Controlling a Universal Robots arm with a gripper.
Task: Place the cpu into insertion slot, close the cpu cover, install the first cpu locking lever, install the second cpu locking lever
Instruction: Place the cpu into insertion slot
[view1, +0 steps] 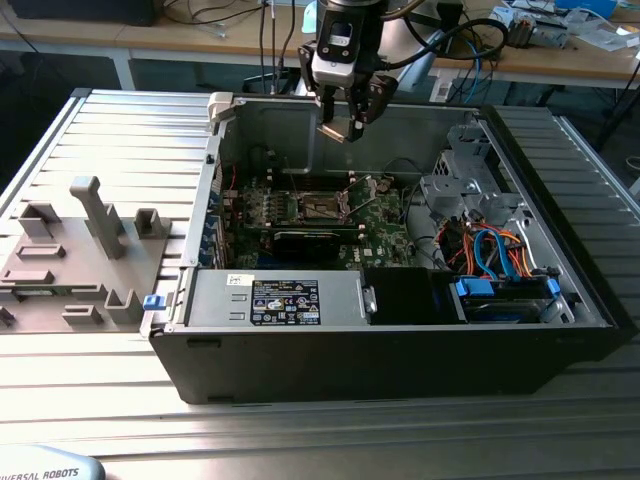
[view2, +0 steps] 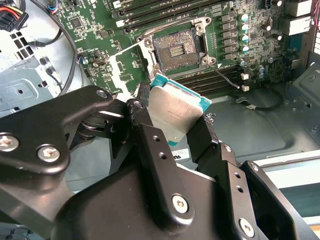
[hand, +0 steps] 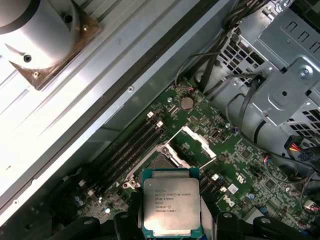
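Below the gripper (view1: 345, 128) sits a green motherboard (view1: 385, 225) inside an open computer case (view1: 400, 345), a grey fixture plate (view1: 60, 268) well apart from it

The end effector (view1: 342, 128), carrying the cpu (hand: 171, 205), is hanging above the open computer case (view1: 400, 350), and open air is lying between it and the uncovered insertion slot (view1: 322, 208). The cpu cover (hand: 197, 142) is standing swung open just beside that slot. The drive cage (view1: 465, 185) and its cables (view1: 490, 245) are crowding the exterior view's right, and the power supply (view1: 280, 300) is walling off the side nearest the exterior camera.
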